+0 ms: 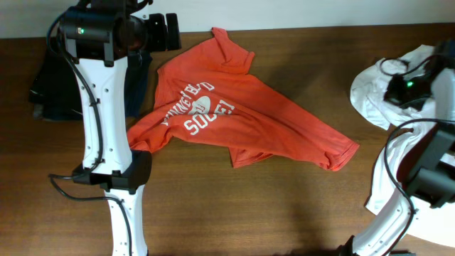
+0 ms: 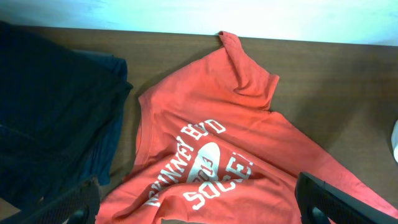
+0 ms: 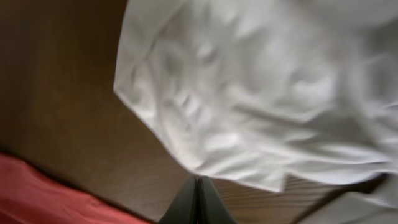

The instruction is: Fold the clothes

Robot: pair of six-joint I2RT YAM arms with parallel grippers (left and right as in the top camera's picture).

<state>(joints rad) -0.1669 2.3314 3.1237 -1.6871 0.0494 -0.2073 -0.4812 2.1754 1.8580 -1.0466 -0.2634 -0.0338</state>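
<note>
The left gripper is wide open and holds nothing. It hangs over the far left of the worktop, and its arm stands tall from the near edge and bends over at the top. Just to its right lies the orange-red shirt. The shirt is crumpled, with its white letters facing up and one sleeve poking toward the far edge. It reaches from the left arm to well past the middle of the worktop. The right gripper is squeezed shut on nothing, low over bare wood right beside the edge of the white shirt at the far right. Bare wood shows between the two shirts and along the near edge between the arms. There are two arms, one orange-red shirt, and one dark blue pile at the far left.
</note>
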